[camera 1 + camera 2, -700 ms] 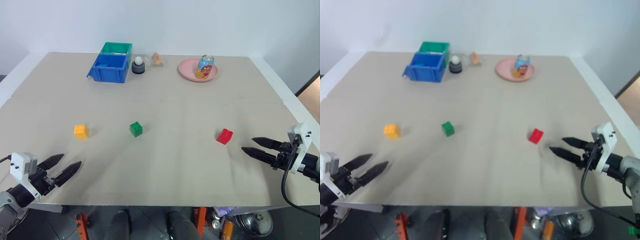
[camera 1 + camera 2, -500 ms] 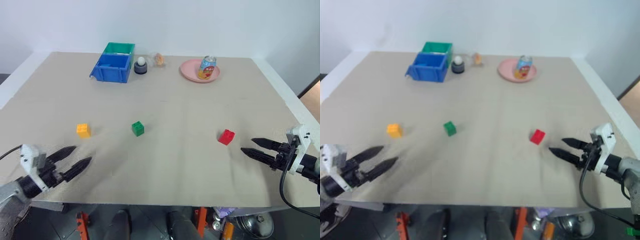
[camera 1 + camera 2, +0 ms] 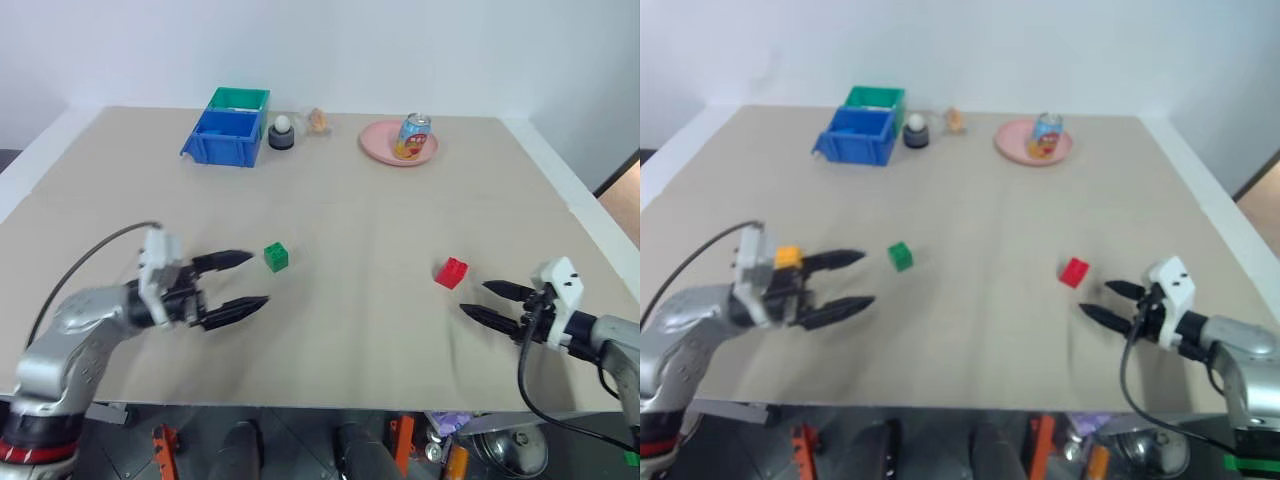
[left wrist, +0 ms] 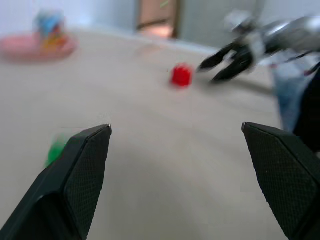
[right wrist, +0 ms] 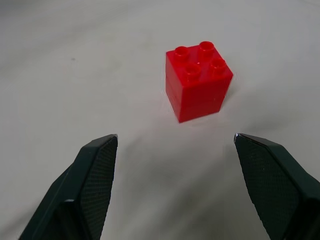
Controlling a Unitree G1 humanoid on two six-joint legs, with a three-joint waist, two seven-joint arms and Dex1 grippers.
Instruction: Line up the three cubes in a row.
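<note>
Head views: my left pincer (image 3: 243,279) reached level across the table (image 3: 350,220) toward my right, fingers spread wide, pinching nothing; the green cube (image 3: 276,257) sat just beyond its far fingertip, apart from it. In the right eye view the yellow-orange cube (image 3: 788,258) showed behind that wrist, by the white housing. My right pincer (image 3: 473,301) lay low near the table's near right edge, pointing toward my left, fingers parted, with the red cube (image 3: 451,272) close ahead and untouched. At the far edge: blue bin (image 3: 222,137), green bin (image 3: 238,98), pink plate (image 3: 385,145) bearing a soda can (image 3: 411,135).

Left wrist view: my two black fingers (image 4: 80,170) stood far apart over bare table; green cube (image 4: 56,149) blurred beside one finger, red cube (image 4: 181,75) and my right pincer (image 4: 210,70) farther off.

Right wrist view: red cube (image 5: 198,81), four studs up, stood upright on the table beyond my spread fingers (image 5: 92,175), clear of both.
</note>
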